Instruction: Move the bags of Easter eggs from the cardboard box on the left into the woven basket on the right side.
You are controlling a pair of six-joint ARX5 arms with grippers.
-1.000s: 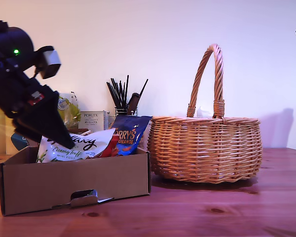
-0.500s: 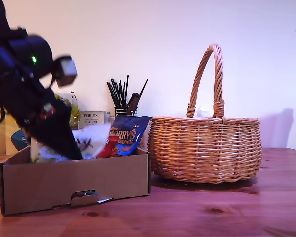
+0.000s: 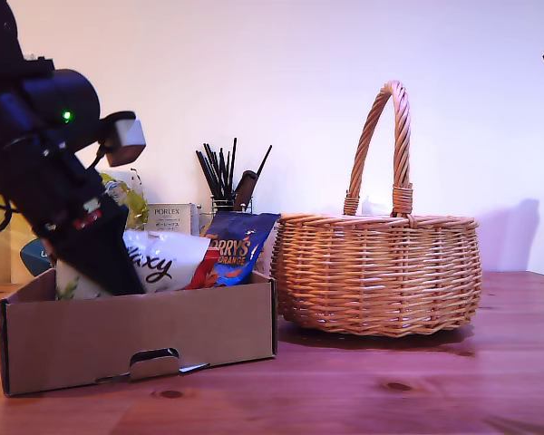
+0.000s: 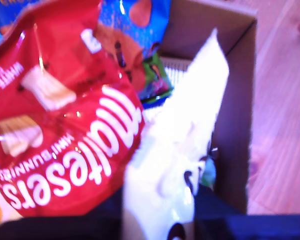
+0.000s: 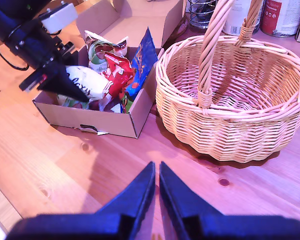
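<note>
one cardboard box [image 3: 136,335] sits at the exterior view's left on the wooden table [image 3: 417,390], and one woven basket [image 3: 381,272] stands just beside it toward that view's right, nothing showing inside it from my second wrist view. in the box i count four pouches: a white galaxy bag [image 3: 163,261], a red maltesers bag [image 4: 65,130], a blue terry's orange bag [image 3: 238,246] leaning against the box's basket-side wall, and a green-and-white bag [image 5: 101,51] at the back. my first gripper [image 3: 104,263] is down in the box, clamped on the white galaxy bag near its edge; my first wrist view shows the white film bunched between the dark jaws, with the red maltesers bag lying just beside it and the blue one beyond. the white bag is raised a little, its printed face showing above the box's front wall. the first arm slants down into the box from the exterior view's upper left, a green light lit on its body and the wrist camera jutting out toward the basket. my second gripper [image 5: 156,175] hangs high above the bare table in front of box and basket, its jaws drawn nearly together on nothing. behind the box stand one small white porlex box [image 3: 168,219] and one wire pot of black sticks [image 3: 227,181].
</note>
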